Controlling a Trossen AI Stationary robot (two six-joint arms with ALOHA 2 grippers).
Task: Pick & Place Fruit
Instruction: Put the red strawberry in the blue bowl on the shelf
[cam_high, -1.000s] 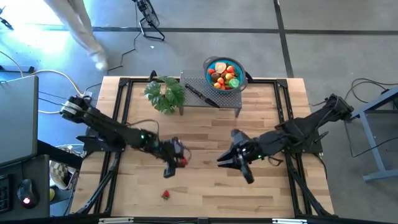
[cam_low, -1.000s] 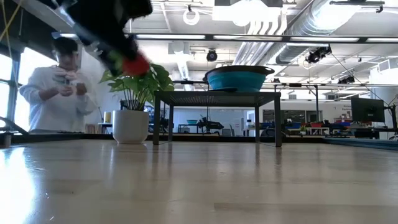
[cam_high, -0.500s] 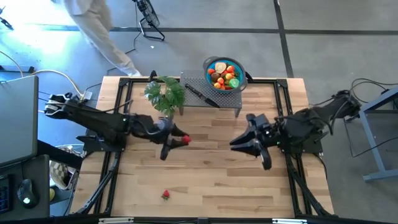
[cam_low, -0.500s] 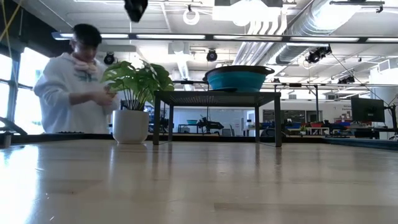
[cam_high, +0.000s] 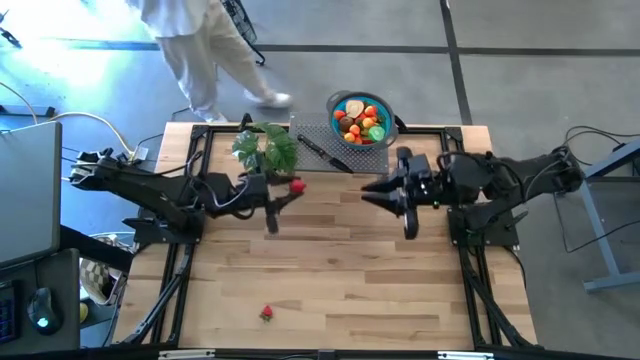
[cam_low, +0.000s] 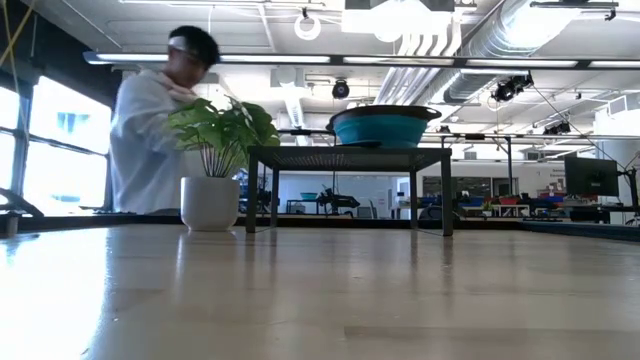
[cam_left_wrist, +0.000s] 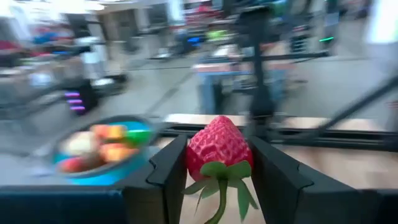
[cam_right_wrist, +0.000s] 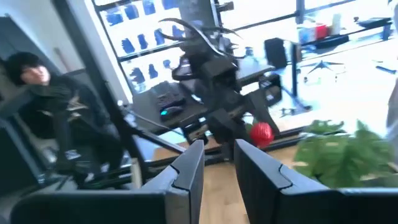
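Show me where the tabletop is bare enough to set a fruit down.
The widest bare wood lies in the table's front half, bordered only by one small red strawberry lying near the front edge. It is crowded at the back: the leafy green potted plant, the dark mesh stand carrying the blue bowl of fruit, and both grippers nearby.

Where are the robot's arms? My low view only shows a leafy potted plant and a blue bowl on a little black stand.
Observer: Both are out of your picture. The left gripper hangs over the wooden table beside the leafy green plant, shut on a red toy strawberry.
Operator: What about the other arm?
Observer: The right gripper faces it across the table, with nothing between its fingers.
Operator: Is any fruit lying on the table?
Observer: One more small red strawberry lies near the edge farthest from the round blue bowl.
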